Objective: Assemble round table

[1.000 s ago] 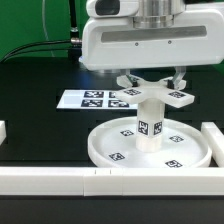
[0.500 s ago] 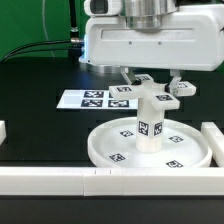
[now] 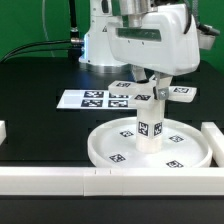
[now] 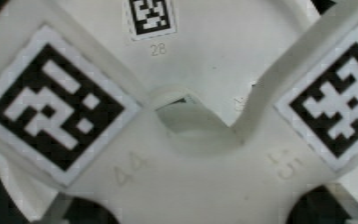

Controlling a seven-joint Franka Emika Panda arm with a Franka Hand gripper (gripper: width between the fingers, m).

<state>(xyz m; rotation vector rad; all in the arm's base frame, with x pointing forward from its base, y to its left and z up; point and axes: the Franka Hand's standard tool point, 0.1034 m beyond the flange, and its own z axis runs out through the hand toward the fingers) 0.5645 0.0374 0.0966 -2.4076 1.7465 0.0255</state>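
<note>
The large round rimmed disc lies on the black table with the stubby cylinder post standing upright at its middle. The small cross-shaped piece sits on top of the post. My gripper comes straight down over it and is shut on it. In the wrist view the cross-shaped piece fills the picture, with two tags and the post showing below in the notch between two arms. My gripper shows only as dark fingertips at either side of the piece.
The marker board lies behind the disc. A long white bar runs along the front, another stands at the exterior view's right, and a short one at its left. Cables hang at the back left.
My gripper and wrist have turned about the vertical axis over the post. The cross-shaped piece has turned with them. The disc and post have stayed in place.
</note>
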